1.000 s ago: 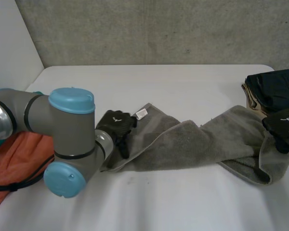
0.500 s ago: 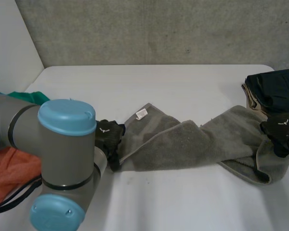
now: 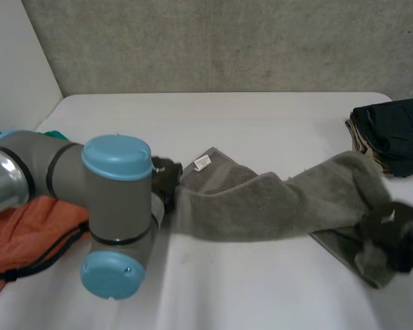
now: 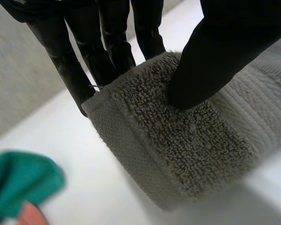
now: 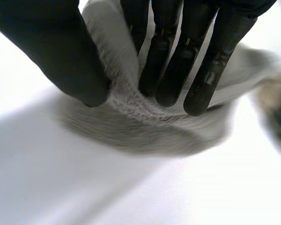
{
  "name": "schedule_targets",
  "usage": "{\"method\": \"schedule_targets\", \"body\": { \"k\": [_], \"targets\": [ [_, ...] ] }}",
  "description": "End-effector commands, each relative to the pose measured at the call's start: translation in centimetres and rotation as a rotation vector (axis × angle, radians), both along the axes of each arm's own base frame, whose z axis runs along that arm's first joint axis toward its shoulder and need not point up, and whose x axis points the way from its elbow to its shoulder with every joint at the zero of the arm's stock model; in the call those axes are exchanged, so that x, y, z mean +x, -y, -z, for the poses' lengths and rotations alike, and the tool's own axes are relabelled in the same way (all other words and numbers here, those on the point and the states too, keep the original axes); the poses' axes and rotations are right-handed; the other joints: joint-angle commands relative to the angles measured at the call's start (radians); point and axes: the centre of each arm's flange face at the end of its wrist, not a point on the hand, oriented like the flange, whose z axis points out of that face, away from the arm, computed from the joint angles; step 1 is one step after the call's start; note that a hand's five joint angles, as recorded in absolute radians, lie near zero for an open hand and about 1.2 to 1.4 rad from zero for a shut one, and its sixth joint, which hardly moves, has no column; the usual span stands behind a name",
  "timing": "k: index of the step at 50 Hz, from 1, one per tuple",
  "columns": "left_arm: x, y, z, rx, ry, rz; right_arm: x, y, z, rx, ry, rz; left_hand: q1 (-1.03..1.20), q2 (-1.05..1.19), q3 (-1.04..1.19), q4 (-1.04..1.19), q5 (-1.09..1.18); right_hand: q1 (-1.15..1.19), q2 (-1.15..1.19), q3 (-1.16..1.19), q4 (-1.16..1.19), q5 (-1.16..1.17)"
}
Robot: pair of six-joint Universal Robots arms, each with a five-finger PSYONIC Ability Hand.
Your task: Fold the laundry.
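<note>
1. A stack of dark folded clothes (image 3: 394,132) sits at the far right edge of the table (image 3: 261,117), just behind the towel's right end. A tan layer shows under the dark one.
2. An orange cloth (image 3: 34,223) lies at the table's left edge with a green cloth (image 4: 18,185) beside it. The left arm (image 3: 110,206) stands in front of both, and in the head view its grey joint and light-blue caps also cover most of the left robot hand (image 3: 165,180).
3. A concrete wall (image 3: 227,41) rises behind the table.
4. The grey towel (image 3: 261,206) stretches across the middle of the table as a long, bunched, twisted band from one robot hand to the other. A small white label (image 3: 202,162) shows near its left end.
5. The left robot hand grasps the towel's left corner, with its thumb pressed on the looped pile and its fingers behind the hemmed edge.
6. The right robot hand (image 5: 168,51) pinches a fold at the towel's right end between thumb and fingers. The cloth is bunched at the hand, and a lower layer lies flat on the table.
</note>
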Motion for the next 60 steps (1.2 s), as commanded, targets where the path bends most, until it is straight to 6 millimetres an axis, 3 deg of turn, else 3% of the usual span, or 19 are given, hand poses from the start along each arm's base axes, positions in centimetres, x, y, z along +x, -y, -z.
{"method": "schedule_targets", "body": {
  "k": [1,8,9,12,15,16,22,30,36,39,43,47,49,51,52,55,57,58,60],
  "targets": [
    [0.4,2.9,-3.1,-0.202,0.029,-0.025,0.1,-0.9,-3.6,-0.017,0.021,-0.114,0.237,0.201,0.209,0.199,0.249,-0.674,-0.794,-0.794,-0.798,-0.785],
    [0.6,2.8,-7.6,-0.337,-0.018,-0.033,-0.1,2.8,-9.0,-0.283,0.21,0.022,0.237,0.201,0.209,0.199,0.249,-0.741,-0.86,-0.86,-0.864,-0.851],
    [0.8,2.7,-10.0,-0.401,-0.062,-0.041,0.0,3.4,-9.9,-0.318,0.247,0.037,0.237,0.201,0.209,0.199,0.249,-0.741,-0.86,-0.86,-0.864,-0.851],
    [1.1,2.3,-12.6,-0.477,-0.106,-0.046,0.0,4.4,-10.5,-0.335,0.3,0.051,0.237,0.201,0.209,0.199,0.249,-0.741,-0.86,-0.86,-0.864,-0.851],
    [1.2,1.7,-15.1,-0.56,-0.117,-0.029,0.4,7.3,-9.9,-0.325,0.355,0.045,0.237,0.201,0.209,0.199,0.249,-0.741,-0.86,-0.86,-0.864,-0.851],
    [1.1,1.5,-15.6,-0.582,-0.112,-0.02,1.6,8.5,-9.4,-0.314,0.372,0.019,0.237,0.201,0.209,0.199,0.249,-0.741,-0.86,-0.86,-0.864,-0.851],
    [0.3,-1.3,-18.5,-0.695,-0.106,0.093,6.9,10.8,-7.4,-0.283,0.392,-0.11,0.237,0.201,0.209,0.199,0.249,-0.741,-0.86,-0.86,-0.864,-0.851],
    [0.1,-3.3,-20.5,-0.748,-0.139,0.139,11.4,12.9,-1.4,-0.204,0.417,-0.224,0.237,0.201,0.209,0.199,0.249,-0.741,-0.86,-0.86,-0.864,-0.851],
    [0.4,-4.0,-21.5,-0.766,-0.156,0.143,15.9,12.6,1.6,-0.177,0.529,-0.275,0.237,0.201,0.209,0.199,0.249,-0.741,-0.86,-0.86,-0.864,-0.851],
    [0.3,-4.7,-22.0,-0.778,-0.169,0.162,16.9,12.5,2.5,-0.144,0.585,-0.274,0.237,0.201,0.209,0.199,0.249,-0.741,-0.86,-0.86,-0.864,-0.851],
    [0.1,-5.7,-22.6,-0.794,-0.184,0.199,20.1,10.1,4.4,-0.021,0.676,-0.367,0.237,0.201,0.209,0.199,0.249,-0.741,-0.86,-0.86,-0.864,-0.851],
    [0.2,-6.2,-23.4,-0.82,-0.191,0.217,21.3,7.9,5.8,0.098,0.702,-0.448,0.237,0.201,0.209,0.199,0.249,-0.741,-0.86,-0.86,-0.864,-0.851],
    [0.2,-6.3,-23.6,-0.829,-0.189,0.222,21.3,7.7,5.8,0.128,0.703,-0.453,0.237,0.201,0.209,0.199,0.249,-0.489,-0.608,-0.608,-0.612,-0.599],
    [0.4,-6.1,-23.8,-0.839,-0.181,0.212,21.5,8.0,5.0,0.115,0.711,-0.462,0.237,0.201,0.209,0.199,0.249,0.246,0.126,0.127,0.122,0.135],
    [0.4,-6.0,-23.8,-0.841,-0.179,0.21,21.7,8.3,4.5,0.098,0.714,-0.463,0.237,0.201,0.209,0.199,0.249,0.479,0.359,0.36,0.355,0.368],
    [0.5,-5.7,-23.9,-0.854,-0.157,0.2,21.1,11.2,1.7,-0.054,0.712,-0.396,0.237,0.201,0.209,0.199,0.249,0.481,0.362,0.362,0.357,0.371],
    [0.8,-5.2,-24.0,-0.866,-0.136,0.18,19.7,13.5,0.1,-0.16,0.696,-0.302,0.237,0.201,0.209,0.199,0.249,0.481,0.362,0.362,0.357,0.371],
    [0.9,-4.9,-24.0,-0.873,-0.125,0.17,18.2,15.8,-2.2,-0.297,0.689,-0.206,0.237,0.201,0.209,0.199,0.249,0.481,0.362,0.362,0.357,0.371],
    [1.6,-3.8,-24.1,-0.89,-0.099,0.131,16.9,17.1,-5.0,-0.437,0.698,-0.135,0.237,0.201,0.209,0.199,0.249,0.481,0.362,0.362,0.357,0.371]
  ]
}}
